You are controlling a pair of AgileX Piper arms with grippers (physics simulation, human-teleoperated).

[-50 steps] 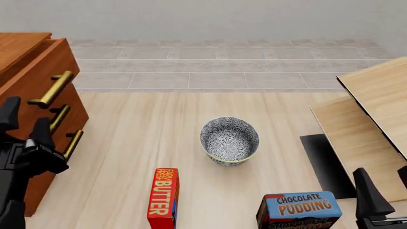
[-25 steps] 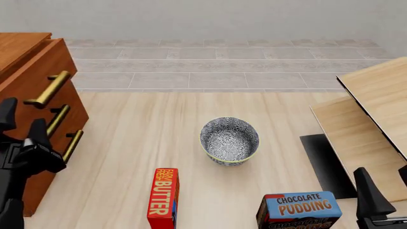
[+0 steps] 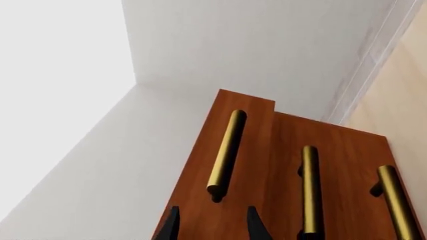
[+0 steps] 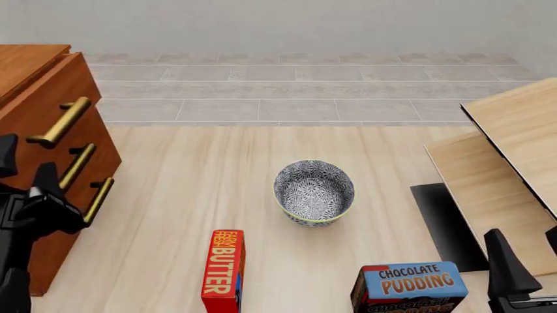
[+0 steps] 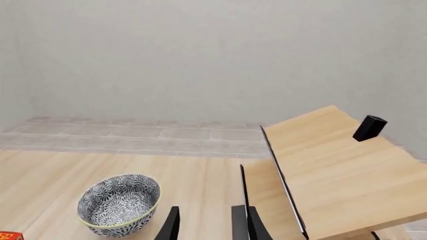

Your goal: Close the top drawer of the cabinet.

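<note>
At the far left we found the cabinet (image 4: 35,130), its top drawer (image 4: 48,107) standing only a little proud of the two drawer fronts below it, so we judged the closing push well under way but not finished. Our left gripper (image 4: 30,176) sat just in front of the drawer face, below the brass handle (image 4: 59,122), fingers a narrow gap apart and holding nothing. The next move, we judged, called for a straight press into the wood, clear of the handle. Moving right, a butter box (image 4: 223,270), a patterned bowl (image 4: 314,192) and a pudding box (image 4: 411,287) stood well apart from the cabinet, blocking nothing. Our right gripper (image 5: 203,222) idled by the pale panels (image 4: 509,156), narrowly parted, empty.
</note>
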